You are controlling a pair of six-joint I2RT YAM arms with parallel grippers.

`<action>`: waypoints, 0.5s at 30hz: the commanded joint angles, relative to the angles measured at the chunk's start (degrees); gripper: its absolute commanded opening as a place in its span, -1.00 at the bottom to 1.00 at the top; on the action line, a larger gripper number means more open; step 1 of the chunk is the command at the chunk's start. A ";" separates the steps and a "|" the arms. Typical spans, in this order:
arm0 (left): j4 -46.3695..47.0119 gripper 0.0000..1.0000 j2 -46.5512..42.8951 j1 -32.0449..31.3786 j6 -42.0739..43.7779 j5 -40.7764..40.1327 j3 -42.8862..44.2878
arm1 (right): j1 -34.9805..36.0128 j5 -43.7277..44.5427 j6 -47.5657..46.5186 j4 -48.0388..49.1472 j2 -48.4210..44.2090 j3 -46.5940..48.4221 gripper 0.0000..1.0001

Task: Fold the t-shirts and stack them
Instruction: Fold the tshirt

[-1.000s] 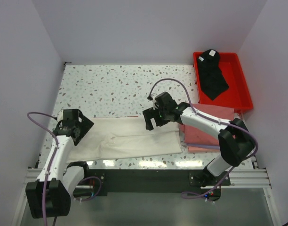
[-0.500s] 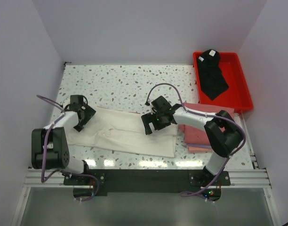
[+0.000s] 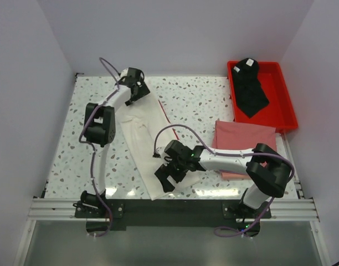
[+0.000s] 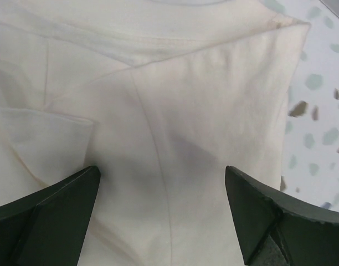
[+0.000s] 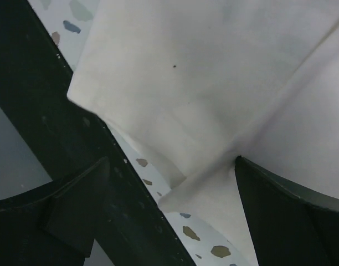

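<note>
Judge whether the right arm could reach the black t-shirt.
Probably yes: the right gripper is open, the black t-shirt lies uncovered in the red tray, only flat pink shirts between.

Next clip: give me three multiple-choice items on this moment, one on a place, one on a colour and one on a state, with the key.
1. Where does the black t-shirt lie?
A. At the near left corner
B. In the red tray
C. In the centre, spread flat

2. What colour are the folded t-shirts at the right?
A. Pink
B. Blue
C. Green

3. How do the two pincers stand?
A. Both shut
B. One shut, one open
C. Both open

Key:
1 B, it lies inside the tray at the far right.
2 A, the stack shows plain pink.
3 C, the left pincer and the right pincer each show fingers wide apart over the white t-shirt.
</note>
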 commanded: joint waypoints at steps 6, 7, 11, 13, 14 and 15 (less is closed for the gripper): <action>-3.24 1.00 17.72 -6.09 -3.32 16.17 16.95 | 4.10 -7.94 -2.07 2.35 1.12 1.71 0.98; -2.19 1.00 18.34 -6.36 -3.67 16.70 17.22 | 4.28 -7.95 -2.68 2.26 1.29 2.06 0.98; -0.34 1.00 18.17 -6.45 -4.12 16.53 17.84 | 4.36 -8.65 -3.65 2.61 0.77 1.80 0.98; -0.07 1.00 17.38 -6.45 -2.89 16.61 17.84 | 4.28 -9.61 -4.01 3.48 0.42 1.45 0.98; 0.02 1.00 17.20 -6.45 -0.97 17.14 18.01 | 4.36 -9.79 -4.27 5.40 0.15 0.58 0.98; -0.33 1.00 17.03 -6.45 -0.26 16.97 18.19 | 4.28 -9.88 -4.45 6.55 0.06 0.05 0.98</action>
